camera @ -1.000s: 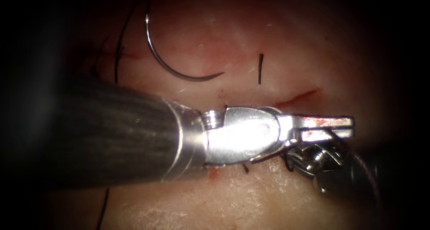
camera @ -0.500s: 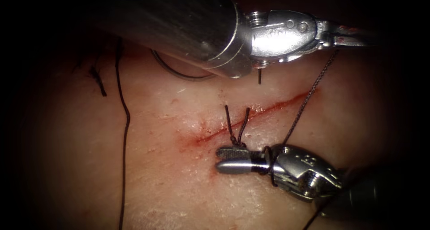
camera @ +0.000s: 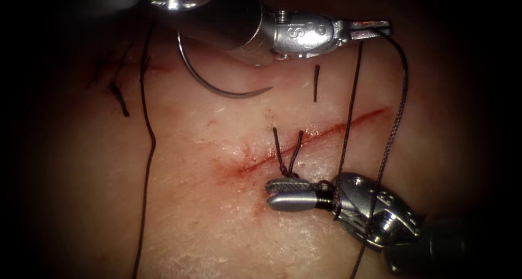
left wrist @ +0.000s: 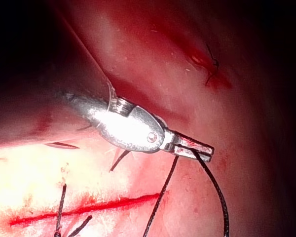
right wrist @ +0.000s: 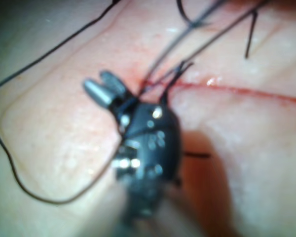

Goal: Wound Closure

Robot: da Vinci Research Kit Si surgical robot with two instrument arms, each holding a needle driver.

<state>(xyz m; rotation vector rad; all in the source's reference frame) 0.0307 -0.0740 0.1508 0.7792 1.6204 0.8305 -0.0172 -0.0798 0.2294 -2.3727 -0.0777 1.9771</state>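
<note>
Hidden or unclear: the left tool [camera: 375, 30] hides the needle's [camera: 217, 86] upper end under its shaft, so where the thread joins it cannot be made out. The right tool's [camera: 288, 194] shaft runs out of the endoscope view at 4 o'clock.

Count: two tools, one needle, one cut [camera: 304, 140] in the middle of the endoscope view, one tied stitch [camera: 287, 167] with two short tails standing up, and one loose cut end of thread [camera: 316, 83] above the cut.

Left tool: at 1 o'clock in the endoscope view, jaws clamped together on the thread [camera: 391, 132]. Two strands hang from the jaws and run down past the right tool's wrist (the left wrist view [left wrist: 195, 149] shows the same pair leaving the jaw tips).

Right tool: at 5 o'clock of the knot, just below the cut, jaws parted a little and holding nothing; the thread strands cross its wrist [right wrist: 106, 89].

Needle: lies free on the tissue [camera: 196, 203] at 11 o'clock of the cut, above it, held by neither tool and not in the tissue. A long strand [camera: 149, 148] trails down the tissue well left of the cut. Red fluid [camera: 234, 170] marks the cut's left end.
</note>
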